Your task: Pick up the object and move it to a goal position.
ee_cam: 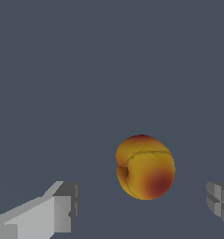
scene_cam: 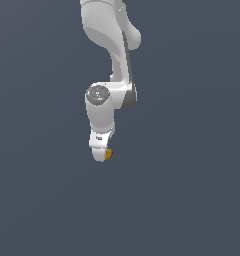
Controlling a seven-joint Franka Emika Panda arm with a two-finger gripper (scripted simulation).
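The gripper (ee_cam: 142,210) has its fingers (ee_cam: 62,207) spread wide around the object (ee_cam: 145,167), touching neither side, so closing off-centre could push the round fruit away.

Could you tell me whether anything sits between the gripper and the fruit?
Nothing visible does. In the wrist view the fruit lies in the open gap of the gripper, with only bare grey surface around it.

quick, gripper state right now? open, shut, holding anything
White gripper: open, holding nothing; the small roundish orange-yellow fruit with red patches sits between its fingers, touching neither.
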